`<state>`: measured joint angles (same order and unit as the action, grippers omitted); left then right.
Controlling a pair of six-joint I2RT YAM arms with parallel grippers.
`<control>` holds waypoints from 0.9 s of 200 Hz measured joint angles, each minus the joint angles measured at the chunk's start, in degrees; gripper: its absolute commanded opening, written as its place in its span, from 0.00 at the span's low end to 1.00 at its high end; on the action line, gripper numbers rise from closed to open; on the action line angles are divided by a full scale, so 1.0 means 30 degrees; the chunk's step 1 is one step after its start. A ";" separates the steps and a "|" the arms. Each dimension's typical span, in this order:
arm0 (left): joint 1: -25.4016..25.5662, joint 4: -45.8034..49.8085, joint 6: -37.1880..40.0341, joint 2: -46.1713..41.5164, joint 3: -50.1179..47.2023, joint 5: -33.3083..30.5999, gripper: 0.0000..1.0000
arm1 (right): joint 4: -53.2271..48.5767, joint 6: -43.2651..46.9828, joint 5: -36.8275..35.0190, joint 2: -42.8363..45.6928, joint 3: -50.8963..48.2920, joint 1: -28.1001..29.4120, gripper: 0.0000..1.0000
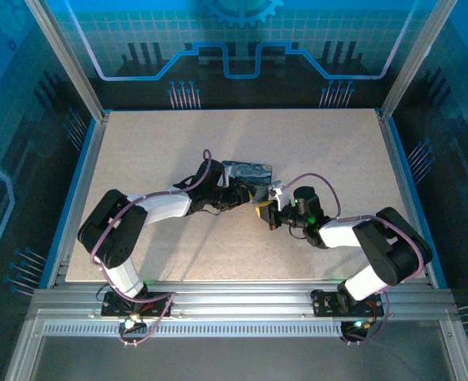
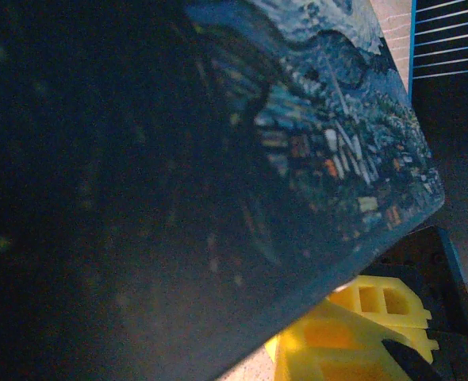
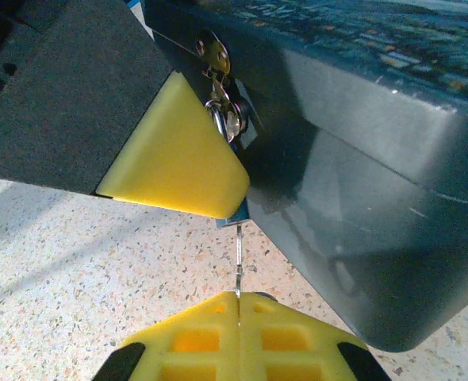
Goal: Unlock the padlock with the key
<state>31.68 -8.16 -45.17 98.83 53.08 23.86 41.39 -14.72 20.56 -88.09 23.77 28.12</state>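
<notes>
Crowding the box's (image 3: 361,175) front corner, the right gripper (image 3: 238,337) is pinched shut on the key (image 3: 238,262), whose tip sits just under the padlock (image 3: 228,121) ahead. Bare table (image 3: 75,270) spreads beneath. The left gripper's (image 1: 248,194) yellow finger (image 3: 174,163) covers the padlock; its grip is unclear.

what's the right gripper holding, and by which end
The thin silvery metal key, pinched by its near end in the shut right gripper. Its free end points up at the underside of the small blue padlock.
</notes>
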 measured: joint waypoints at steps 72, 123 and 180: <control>0.0000 0.0073 -0.0007 0.0000 0.0000 0.0000 0.11 | 0.0087 0.0000 0.0007 0.0073 -0.0189 0.0007 0.00; 0.0000 0.0073 -0.0007 0.0000 0.0000 0.0000 0.11 | 0.0095 0.0000 0.0015 0.0124 -0.0189 0.0007 0.00; 0.0000 0.0073 -0.0007 0.0000 0.0000 0.0000 0.11 | 0.0262 0.0000 0.0211 0.0124 -0.0168 0.0036 0.00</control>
<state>31.68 -7.94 -45.19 98.83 53.08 23.86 42.17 -14.72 21.19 -87.72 23.27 28.23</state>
